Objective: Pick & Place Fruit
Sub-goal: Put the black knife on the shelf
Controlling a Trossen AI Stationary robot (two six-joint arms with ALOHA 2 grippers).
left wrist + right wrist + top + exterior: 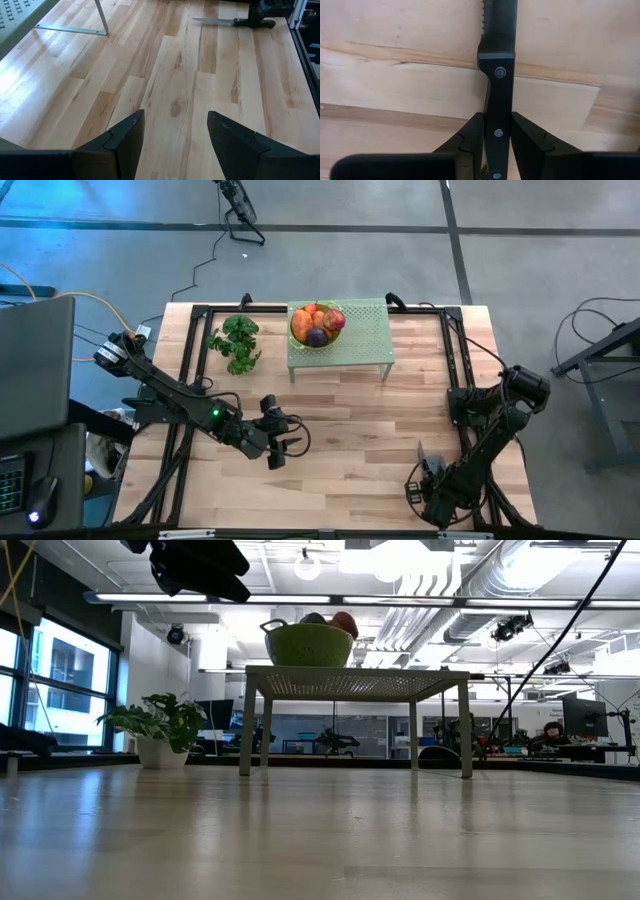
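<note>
The fruit [317, 324] sits heaped in a green bowl [300, 338] on a small perforated stand [365, 335] at the far edge of the tabletop [350, 420], beside a leafy plant [236, 343]. Bare wood stretches between stand and arms. The right claw [496, 135], near the front right edge, is clamped on a black-handled knife [499, 75]. The left claw [172, 132] hangs half-open mid-left, holding nothing.

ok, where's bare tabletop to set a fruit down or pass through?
Free: the wide wood between the left tool and the right tool, in front of the green stand; also under the stand. Crowded: the stand's top with the fruit bowl, the plant corner, and the knife in the right tool.
</note>
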